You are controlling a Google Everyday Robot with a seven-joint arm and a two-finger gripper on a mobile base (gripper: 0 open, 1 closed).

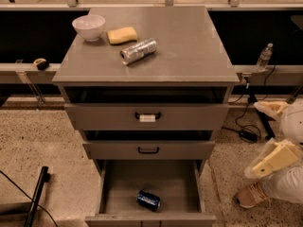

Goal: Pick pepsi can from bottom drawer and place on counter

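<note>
Gripper [273, 160] at the right of the cabinet, about level with its top and well apart from the bottom drawer [113, 183]. Open or closed: open. It holds nothing that I can see.

Pepsi can [148, 200] lies on its side on the drawer floor, slanted, near the front wall and about mid-width.

Likely risks:
- Can on its side may roll. A glancing touch could send it off across the floor, out of line with the approach.
- Front wall sits just beside the can, so a steep descent from the front may clip it.
- Middle drawer [148, 150] fronts the space above the rear of the opening. The arm or the lifted can could catch its handle on the way up.
- On the counter [189, 46] a silver can [138, 50] also lies on its side, near a sponge [122, 35] and bowl [89, 27]. A set-down too close could knock it rolling; the right side looks safer.
</note>
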